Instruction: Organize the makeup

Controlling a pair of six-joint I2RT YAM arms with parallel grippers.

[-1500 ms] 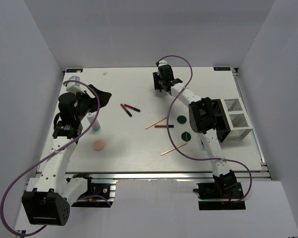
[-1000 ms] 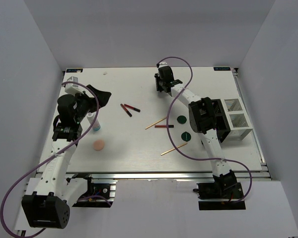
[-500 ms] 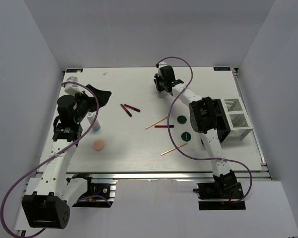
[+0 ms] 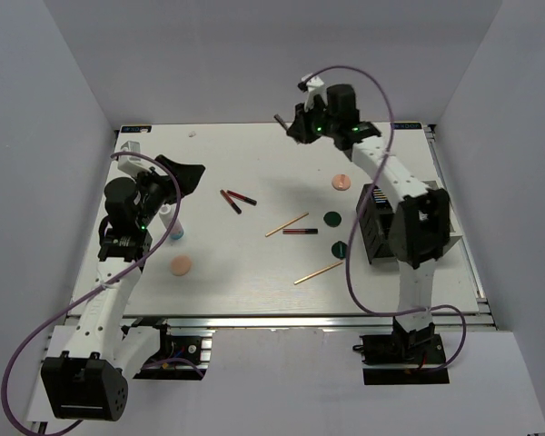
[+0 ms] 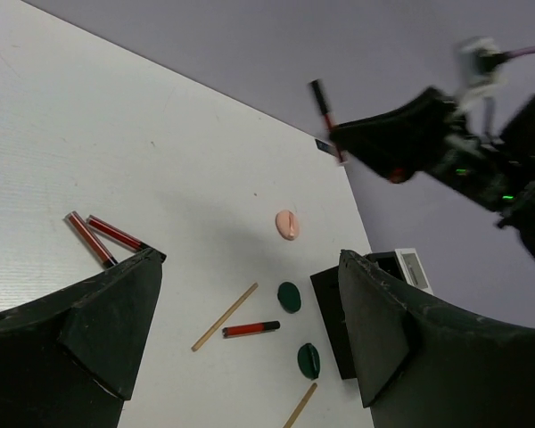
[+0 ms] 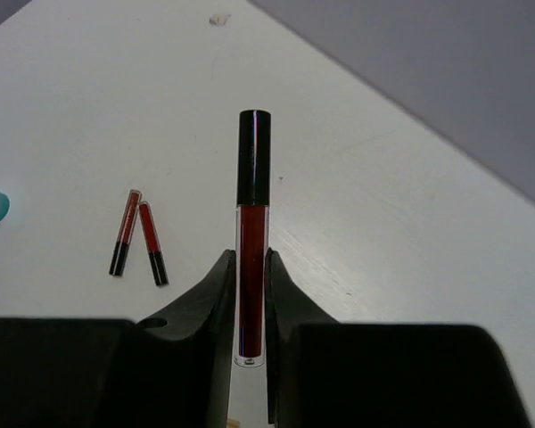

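1. The left pincer [image 4: 183, 173] is hanging released, jaws wide apart, gripping nothing.
2. A bottle [image 4: 174, 227] is standing just behind it, toward the bases, with a peach disc [image 4: 180, 265] lying further back.
3. Paired tubes [image 4: 237, 199] are lying to its right.
4. A stick [image 4: 286, 224] and green discs [image 4: 331, 218] are lying behind the right pincer, nearer the bases.
5. The right pincer [image 4: 298, 127] is grasping a red tube [image 6: 252, 232] aloft, cap pointing beyond its fingertips.
6. A box [image 4: 371, 218] is sitting behind it, to its right.
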